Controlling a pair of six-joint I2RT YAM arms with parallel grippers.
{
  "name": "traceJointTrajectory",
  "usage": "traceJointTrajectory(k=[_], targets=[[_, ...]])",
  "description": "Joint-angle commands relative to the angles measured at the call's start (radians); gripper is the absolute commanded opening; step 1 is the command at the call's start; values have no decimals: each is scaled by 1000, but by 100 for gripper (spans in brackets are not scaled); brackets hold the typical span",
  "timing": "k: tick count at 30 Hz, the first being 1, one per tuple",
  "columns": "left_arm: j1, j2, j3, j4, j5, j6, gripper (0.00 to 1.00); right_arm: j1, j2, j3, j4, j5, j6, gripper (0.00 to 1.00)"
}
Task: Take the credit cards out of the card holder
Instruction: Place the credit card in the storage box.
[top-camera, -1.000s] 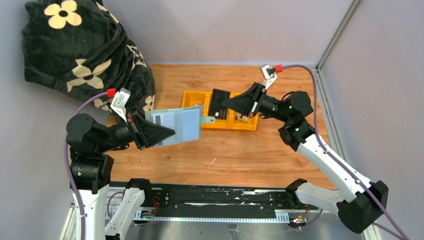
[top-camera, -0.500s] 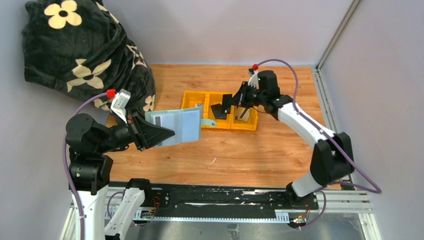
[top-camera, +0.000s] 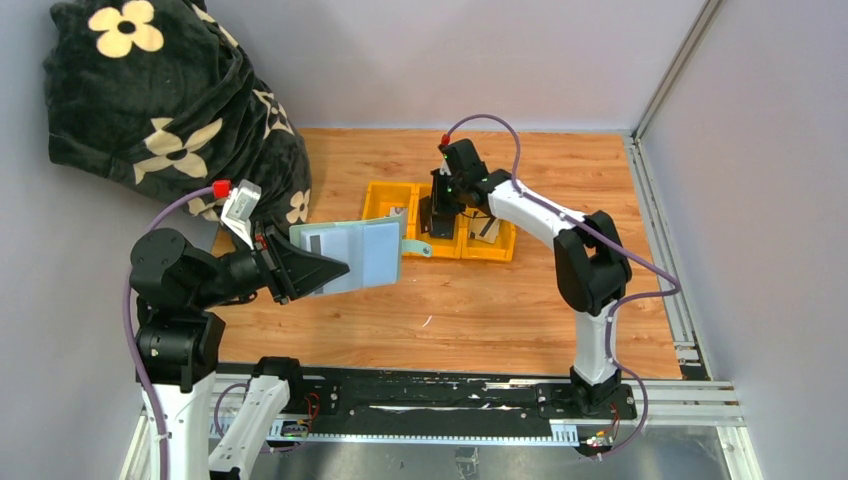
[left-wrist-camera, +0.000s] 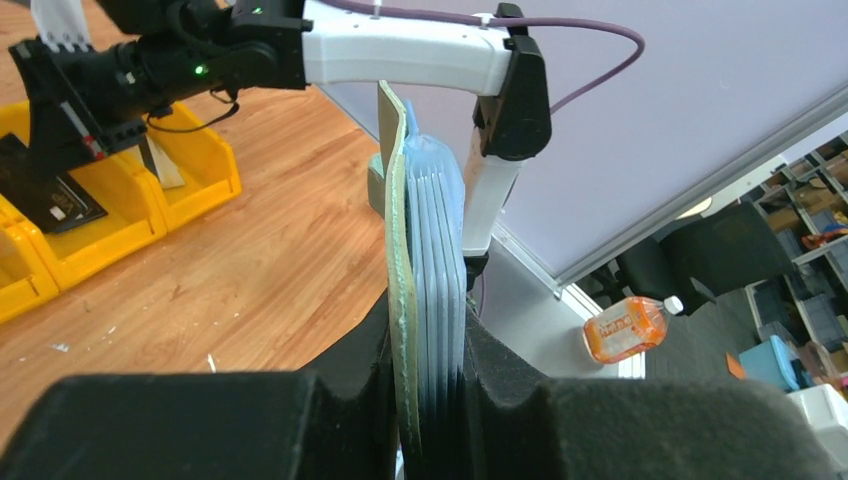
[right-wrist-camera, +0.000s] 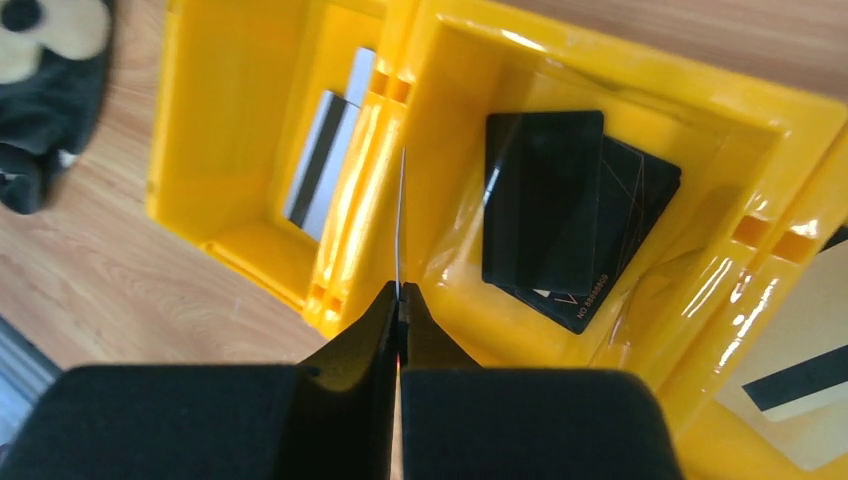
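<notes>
My left gripper (top-camera: 322, 266) is shut on the sage green card holder (top-camera: 352, 255) and holds it open above the table, left of the tray. In the left wrist view the holder (left-wrist-camera: 403, 250) is edge-on between the jaws (left-wrist-camera: 428, 345), its light blue leaves (left-wrist-camera: 440, 240) on the right. My right gripper (top-camera: 440, 205) points down over the yellow tray (top-camera: 382, 194) and is shut on a black credit card (top-camera: 438, 222). In the right wrist view that card (right-wrist-camera: 400, 220) is an edge-on line over the divider, beyond the gripper (right-wrist-camera: 400, 296). Black cards (right-wrist-camera: 545, 200) lie in the middle compartment.
A grey striped card (right-wrist-camera: 322, 160) lies in the tray's left compartment and a tan striped card (right-wrist-camera: 800, 385) in the right one. A black flowered blanket (top-camera: 170, 100) fills the back left corner. Walls close the back and right. An orange bottle (left-wrist-camera: 625, 328) lies beyond the table.
My right arm has swung left across the tray with the black card, and its wrist now points down over the middle compartment. The left arm and the holder have not moved.
</notes>
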Motion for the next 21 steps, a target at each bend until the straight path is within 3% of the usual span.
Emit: traceJointTrajectory(k=[1,10,16,21], targets=[[-5,-12,46,-26,14,35,0,19,49,24,-82,116,-9,0],[-5,-12,56,-32,27,43,0,25,65,17,-68,111,-21,1],[-5,-11,67,-38,36,50,0,32,-16,5,-81,164,-48,35],[-5,-10,73,-37,41,50,0,43,-131,29,-134,247,-73,43]])
